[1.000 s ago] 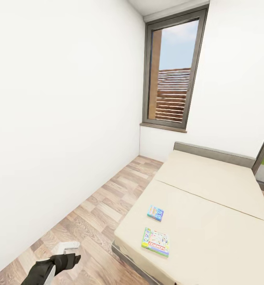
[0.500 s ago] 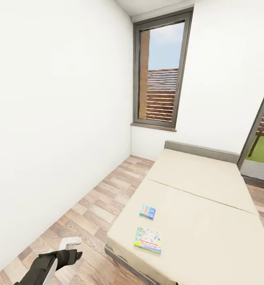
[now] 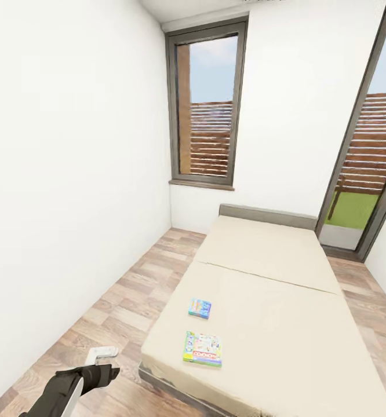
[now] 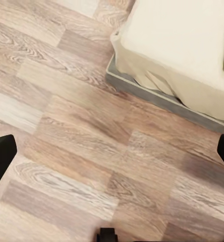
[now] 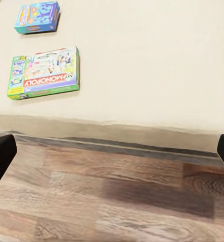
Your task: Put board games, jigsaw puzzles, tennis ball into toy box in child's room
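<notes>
The floor (image 3: pixel 135 301) is laid in wood-look planks with strong grain and a low sheen; the bed (image 3: pixel 274 324) is covered in smooth, matt beige cloth over a grey base; the two board games (image 5: pixel 44 72) are printed in bright colours; the walls (image 3: pixel 71 174) are finished matt white.

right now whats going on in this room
The robot faces the bed, where two board games lie flat near the foot end: a small blue board game and a larger Monopoly box, apart from each other. Nothing is being held. The left gripper hangs over the wood floor beside the bed, jaws wide apart. The right gripper's fingertips show at the edges of the right wrist view, also spread open, looking toward both games.
</notes>
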